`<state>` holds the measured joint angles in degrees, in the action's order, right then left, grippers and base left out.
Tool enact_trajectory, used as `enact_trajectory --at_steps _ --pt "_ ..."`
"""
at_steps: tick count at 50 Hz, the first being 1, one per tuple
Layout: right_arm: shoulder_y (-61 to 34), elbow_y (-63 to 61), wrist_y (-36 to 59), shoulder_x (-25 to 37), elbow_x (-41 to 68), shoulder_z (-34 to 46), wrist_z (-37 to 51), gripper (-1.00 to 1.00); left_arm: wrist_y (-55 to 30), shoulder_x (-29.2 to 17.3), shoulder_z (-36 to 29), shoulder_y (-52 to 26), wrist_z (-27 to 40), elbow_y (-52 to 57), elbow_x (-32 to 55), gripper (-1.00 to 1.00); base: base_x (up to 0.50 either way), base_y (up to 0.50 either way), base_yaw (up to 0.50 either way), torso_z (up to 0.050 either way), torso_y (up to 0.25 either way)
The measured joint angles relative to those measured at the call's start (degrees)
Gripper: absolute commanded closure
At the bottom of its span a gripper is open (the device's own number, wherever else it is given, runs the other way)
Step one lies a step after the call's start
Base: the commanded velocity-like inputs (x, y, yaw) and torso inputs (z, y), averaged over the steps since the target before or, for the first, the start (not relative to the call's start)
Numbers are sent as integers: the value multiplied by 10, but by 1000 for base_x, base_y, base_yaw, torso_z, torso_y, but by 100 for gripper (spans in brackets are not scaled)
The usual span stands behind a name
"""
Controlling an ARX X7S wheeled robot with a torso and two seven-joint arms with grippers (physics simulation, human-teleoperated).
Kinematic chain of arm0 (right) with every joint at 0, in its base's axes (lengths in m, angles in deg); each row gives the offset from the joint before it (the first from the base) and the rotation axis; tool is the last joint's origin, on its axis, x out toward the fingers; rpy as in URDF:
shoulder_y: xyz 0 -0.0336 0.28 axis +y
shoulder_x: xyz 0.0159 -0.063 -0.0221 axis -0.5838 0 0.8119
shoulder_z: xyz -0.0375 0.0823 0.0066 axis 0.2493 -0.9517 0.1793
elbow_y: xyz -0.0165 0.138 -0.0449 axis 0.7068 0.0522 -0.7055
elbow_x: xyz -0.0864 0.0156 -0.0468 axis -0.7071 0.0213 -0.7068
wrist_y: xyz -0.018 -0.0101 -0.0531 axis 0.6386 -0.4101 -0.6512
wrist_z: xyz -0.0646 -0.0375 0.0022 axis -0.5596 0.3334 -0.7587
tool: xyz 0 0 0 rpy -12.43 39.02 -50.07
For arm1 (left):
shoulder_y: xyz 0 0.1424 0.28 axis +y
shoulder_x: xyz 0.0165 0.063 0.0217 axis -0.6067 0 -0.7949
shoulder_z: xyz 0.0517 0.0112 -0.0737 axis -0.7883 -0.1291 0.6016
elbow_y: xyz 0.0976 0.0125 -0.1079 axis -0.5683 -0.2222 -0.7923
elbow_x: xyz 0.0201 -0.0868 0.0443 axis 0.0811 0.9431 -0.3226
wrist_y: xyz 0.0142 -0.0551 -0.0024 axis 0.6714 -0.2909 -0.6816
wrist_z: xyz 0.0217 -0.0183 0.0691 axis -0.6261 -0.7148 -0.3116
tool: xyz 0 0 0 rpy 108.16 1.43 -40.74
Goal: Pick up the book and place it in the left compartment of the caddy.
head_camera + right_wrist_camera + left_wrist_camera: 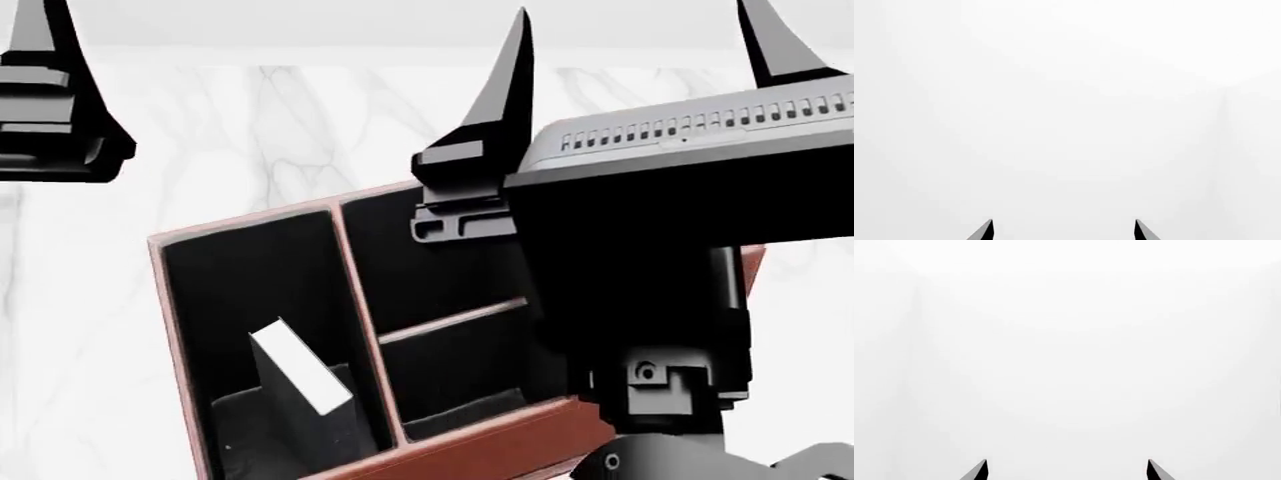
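The book (300, 375) is leaning tilted inside the left compartment (254, 290) of the caddy (467, 445) on your marble tabletop (267, 120). Your right tool (641, 40) and left tool (1067, 471) are both gaping wide — gripping nothing, pointing at blank white.

Bright, flat, sharp renders w/ wrist views near blank white (overexposed).

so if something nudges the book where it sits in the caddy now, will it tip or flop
The book looks rigid: its white page edge reads as one straight block, so flopping seems unlikely. It stands tilted in the left compartment of the caddy, so a nudge would probably drop it flat. The compartment walls should keep it from sliding out.
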<state>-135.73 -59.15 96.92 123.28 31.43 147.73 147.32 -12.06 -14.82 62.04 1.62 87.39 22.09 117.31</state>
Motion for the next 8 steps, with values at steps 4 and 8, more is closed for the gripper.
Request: enact_trajectory --at_steps 4,8 --pt "-15 0 12 -5 9 -4 -1 -100 -14 4 1 -21 7 5 9 -100 0 0 0 0 0" --pt "-29 1 23 -10 17 -8 -2 -100 -25 6 1 -38 12 8 13 -100 0 0 0 0 0"
